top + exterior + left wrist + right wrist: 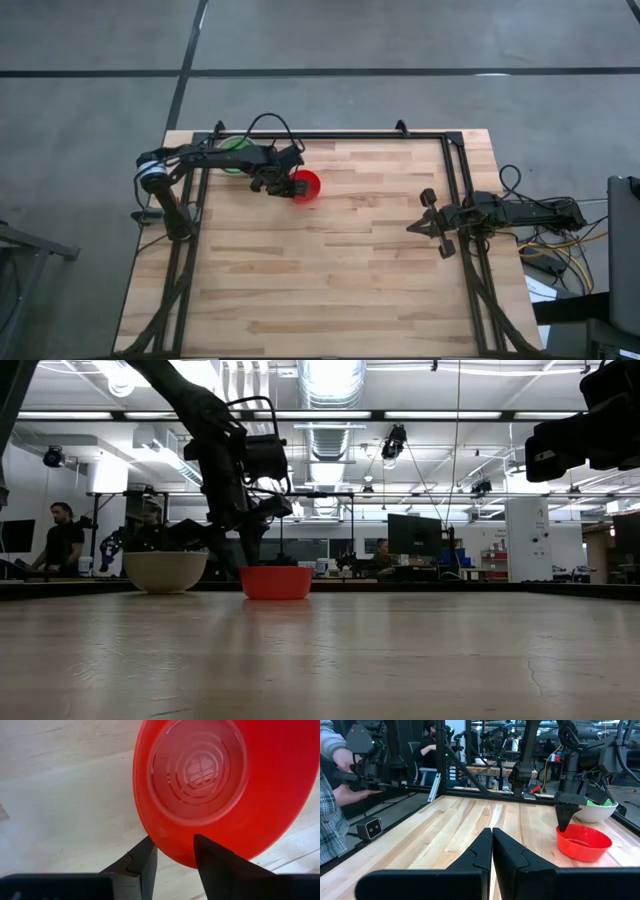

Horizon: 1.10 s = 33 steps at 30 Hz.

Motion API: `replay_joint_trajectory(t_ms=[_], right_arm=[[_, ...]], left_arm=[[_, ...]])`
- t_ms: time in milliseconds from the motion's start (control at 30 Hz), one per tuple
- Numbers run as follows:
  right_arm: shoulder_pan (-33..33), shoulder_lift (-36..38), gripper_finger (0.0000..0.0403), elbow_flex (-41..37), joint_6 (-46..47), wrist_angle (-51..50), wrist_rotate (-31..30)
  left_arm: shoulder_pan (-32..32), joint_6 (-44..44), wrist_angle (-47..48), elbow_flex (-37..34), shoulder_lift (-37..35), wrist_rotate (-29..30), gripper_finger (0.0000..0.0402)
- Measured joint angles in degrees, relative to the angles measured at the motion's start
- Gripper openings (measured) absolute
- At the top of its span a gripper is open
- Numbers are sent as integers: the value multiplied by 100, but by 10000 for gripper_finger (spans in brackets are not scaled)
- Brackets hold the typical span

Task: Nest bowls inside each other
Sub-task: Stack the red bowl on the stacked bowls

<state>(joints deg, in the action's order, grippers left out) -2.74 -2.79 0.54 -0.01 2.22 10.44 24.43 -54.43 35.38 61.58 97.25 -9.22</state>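
Observation:
A red bowl (306,187) (276,582) stands upright on its base on the wooden table, toward the far left. My left gripper (172,842) comes down on it from above and is open. One finger (215,862) is inside the bowl and the other finger (144,862) is outside its wall. Left of it stands a grey-white bowl (165,570) (595,813) with green bowl (235,150) inside. My right gripper (492,831) waits at the table's right edge, level and shut on nothing. My left gripper straddles the red bowl's rim (172,856) on the side toward the grey-white bowl, pointing steeply down. The gap between the fingers is wider than the wall. I cannot tell whether either finger touches it. The bowl rests on the table.
A black metal frame (330,135) runs along the table's far, left and right edges. A person's hands (342,767) hold a device beyond the table's edge in the right wrist view. Bare wood (330,270) fills the middle and near part of the table.

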Motion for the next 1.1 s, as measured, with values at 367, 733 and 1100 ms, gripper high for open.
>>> replay_joint_trajectory(t_ms=[367,733,1100], right_arm=[[0,0,9,1,0,0,0],[2,0,9,0,0,0,0],[0,0,9,1,0,0,0]], left_arm=[[4,0,17,0,0,103,36],[4,33,28,0,0,114,8],[25,82,48,0,-140,195,4]])
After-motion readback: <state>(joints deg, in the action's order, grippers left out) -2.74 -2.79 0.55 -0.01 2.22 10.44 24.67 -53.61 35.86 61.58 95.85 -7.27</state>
